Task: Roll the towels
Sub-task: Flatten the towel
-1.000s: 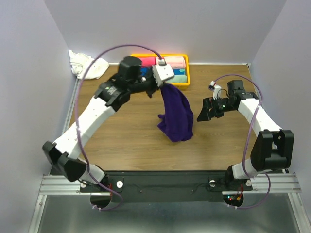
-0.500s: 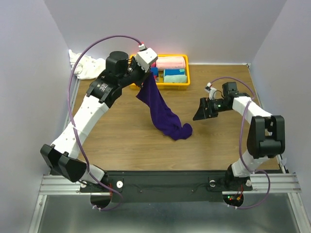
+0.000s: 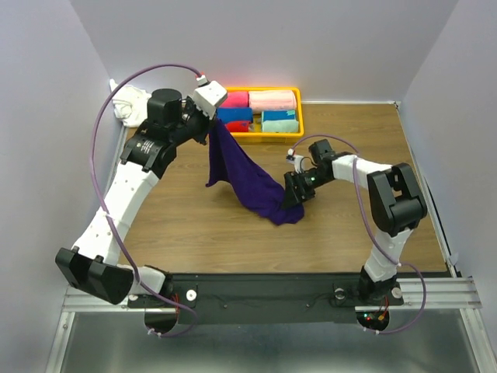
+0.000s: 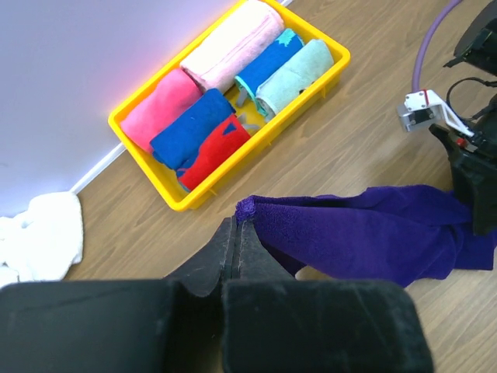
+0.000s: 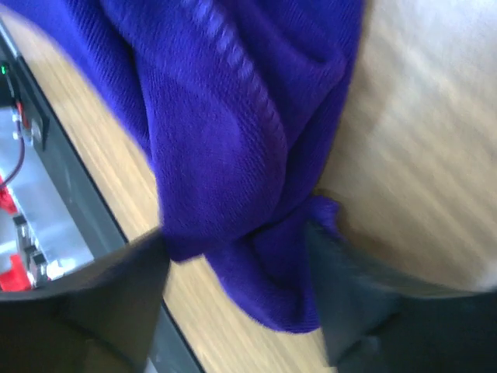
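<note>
At the far left of the brown wooden bench (image 3: 186, 225), the left hand (image 3: 212, 126) is holding a dark purple terry towel (image 3: 247, 180) by one corner, raised clear of the surface. The left wrist view is showing its black fingers (image 4: 217, 256) pressed together on that corner, with no gap between them. From this grip the cloth is hanging down and running diagonally towards the middle of the bench, where its lower end is lying bunched in loose folds. The right hand (image 3: 295, 191) is reaching in low at that bunched end. In the right wrist view its two dark fingers (image 5: 109, 303) are standing wide apart, one on each side of a thick fold, with the purple cloth filling the space between and ahead of them. Whether either finger is touching the cloth cannot be told. Against the back wall, a yellow plastic tray (image 3: 301, 118) is sitting just behind the left hand, and six rolled towels are lying in it side by side: bright pink, pale pink, blue, red, turquoise and mint green. Beside the tray, in the far left corner, a crumpled white towel (image 3: 128, 101) is lying loose and unrolled.
</note>
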Robot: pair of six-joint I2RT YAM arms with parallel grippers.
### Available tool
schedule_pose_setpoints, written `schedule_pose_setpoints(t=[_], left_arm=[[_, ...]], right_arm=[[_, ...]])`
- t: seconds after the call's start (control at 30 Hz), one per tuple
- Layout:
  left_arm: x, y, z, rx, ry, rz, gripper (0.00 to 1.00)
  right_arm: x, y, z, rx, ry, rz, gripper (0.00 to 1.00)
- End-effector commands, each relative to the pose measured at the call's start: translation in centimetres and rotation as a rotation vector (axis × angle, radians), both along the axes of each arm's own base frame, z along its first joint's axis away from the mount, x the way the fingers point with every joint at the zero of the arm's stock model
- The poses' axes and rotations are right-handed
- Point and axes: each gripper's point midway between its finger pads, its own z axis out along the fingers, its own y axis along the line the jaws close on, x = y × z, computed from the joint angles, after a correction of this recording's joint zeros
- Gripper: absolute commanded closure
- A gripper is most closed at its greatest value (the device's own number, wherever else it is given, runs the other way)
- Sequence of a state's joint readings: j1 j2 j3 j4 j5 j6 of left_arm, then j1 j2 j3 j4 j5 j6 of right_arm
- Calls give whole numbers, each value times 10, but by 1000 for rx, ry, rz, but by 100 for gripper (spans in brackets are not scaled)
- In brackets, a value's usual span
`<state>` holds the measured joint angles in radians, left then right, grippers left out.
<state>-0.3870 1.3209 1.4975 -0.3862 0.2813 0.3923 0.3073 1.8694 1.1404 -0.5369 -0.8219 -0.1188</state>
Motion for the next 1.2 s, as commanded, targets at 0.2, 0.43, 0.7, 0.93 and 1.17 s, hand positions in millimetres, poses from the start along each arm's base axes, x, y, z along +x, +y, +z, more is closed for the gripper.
schedule_pose_setpoints(t=[0.2, 0.43, 0.7, 0.93, 1.17], left_arm=[[0, 26, 19, -56, -51, 47, 100], [2, 46, 13, -47, -44, 46, 100], [-32, 46, -55, 105, 7, -120, 100], [-73, 76, -155, 354, 100, -177, 100], [-76, 92, -186, 407, 135, -121, 100]], right_arm=[[61, -3, 59, -10, -231, -97, 99], [92, -84, 149, -145, -558, -172, 99], [3, -87, 75, -336, -567, 144, 100], [-90, -71, 9, -415, -515, 479, 77], [-68, -65, 68, -372, -620, 314, 17]])
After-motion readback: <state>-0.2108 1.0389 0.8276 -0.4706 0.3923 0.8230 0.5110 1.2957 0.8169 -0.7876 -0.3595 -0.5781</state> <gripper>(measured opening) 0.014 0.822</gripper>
